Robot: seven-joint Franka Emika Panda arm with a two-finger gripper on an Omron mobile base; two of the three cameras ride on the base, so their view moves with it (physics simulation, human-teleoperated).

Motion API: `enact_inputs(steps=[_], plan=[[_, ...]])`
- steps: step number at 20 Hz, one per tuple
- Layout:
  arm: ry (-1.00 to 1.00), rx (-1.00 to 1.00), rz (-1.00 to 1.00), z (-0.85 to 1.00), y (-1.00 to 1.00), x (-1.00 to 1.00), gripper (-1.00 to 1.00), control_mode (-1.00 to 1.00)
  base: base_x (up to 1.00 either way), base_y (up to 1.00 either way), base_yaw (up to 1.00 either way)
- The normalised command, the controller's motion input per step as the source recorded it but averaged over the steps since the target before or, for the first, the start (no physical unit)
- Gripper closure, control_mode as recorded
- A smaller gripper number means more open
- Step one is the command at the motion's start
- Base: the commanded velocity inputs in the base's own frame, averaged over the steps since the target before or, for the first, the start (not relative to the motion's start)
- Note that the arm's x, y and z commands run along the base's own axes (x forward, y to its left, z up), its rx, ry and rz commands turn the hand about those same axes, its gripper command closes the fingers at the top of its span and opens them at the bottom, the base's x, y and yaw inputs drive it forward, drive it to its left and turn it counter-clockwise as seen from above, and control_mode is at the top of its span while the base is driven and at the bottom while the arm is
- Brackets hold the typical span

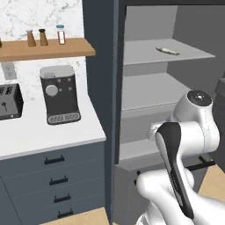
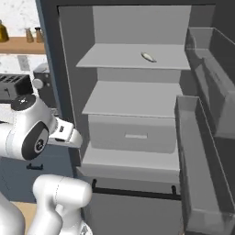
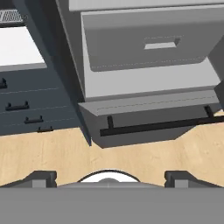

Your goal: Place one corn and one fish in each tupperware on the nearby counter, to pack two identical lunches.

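Gripper (image 3: 109, 178) jaws stand wide apart, empty, aimed low at the fridge's bottom drawer (image 3: 148, 41). One fish (image 2: 148, 57) lies well above on the top shelf (image 2: 114, 60), long axis running roughly left to right.

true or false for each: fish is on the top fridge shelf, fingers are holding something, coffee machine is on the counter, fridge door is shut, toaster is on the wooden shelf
1. A fish lies on the top shelf of the fridge. True.
2. The fingers hold something. False: they stand wide apart with nothing between them.
3. A coffee machine stands on the counter. True.
4. The fridge door is shut. False: it stands open, showing the shelves inside.
5. The toaster sits on the wooden shelf. False: it stands on the counter, below that shelf.
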Motion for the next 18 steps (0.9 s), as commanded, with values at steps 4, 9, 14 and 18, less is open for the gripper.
enact_inputs(steps=[4,9,14,18], plan=[[0.0,0.0,0.0,0.0,0.0,0.0,-1.0,1.0,0.07,-0.95,0.02],[0.0,0.0,0.0,0.0,0.0,0.0,-1.0,1.0,0.19,-0.35,0.01],[0.0,0.0,0.0,0.0,0.0,0.0,-1.0,1.0,0.26,0.21,0.0],[-0.07,-0.01,0.0,0.0,0.15,0.46,-1.0,-1.0,0.0,0.0,0.0]])
